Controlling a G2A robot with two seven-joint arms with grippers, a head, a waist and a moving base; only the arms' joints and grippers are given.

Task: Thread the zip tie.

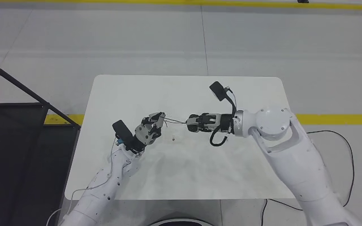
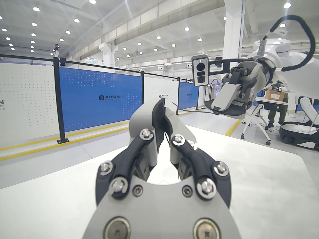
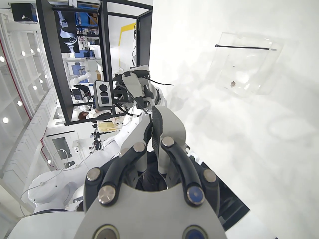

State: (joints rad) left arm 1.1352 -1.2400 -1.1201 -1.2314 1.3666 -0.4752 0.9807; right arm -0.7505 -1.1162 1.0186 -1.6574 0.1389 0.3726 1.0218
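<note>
Left gripper (image 1: 158,120) sits left of centre in the top view, raised over the white table (image 1: 226,169). Its fingers are pressed together on one end of the black zip tie (image 1: 175,121). Right gripper (image 1: 190,122) faces it from the centre of the frame, jaws likewise clamped on the tie. The zip tie spans the short gap between the two grippers as two thin dark strands, clear of the table surface.

In the right wrist view, a short tail of the tie projects from the far gripper, at centre left of the frame. A spare zip tie (image 3: 244,47) lies across a clear tray (image 3: 249,70) in the upper right of that frame, apart from both grippers.

Progress, judged: pickup and two-handed presentation are complete. Both ends are secured and brought near each other. Whether the tip has entered the head cannot be determined; the strap is too thin to resolve. Whether a loop has been closed is not clear either, so the state of insertion and pull-through stays open.
</note>
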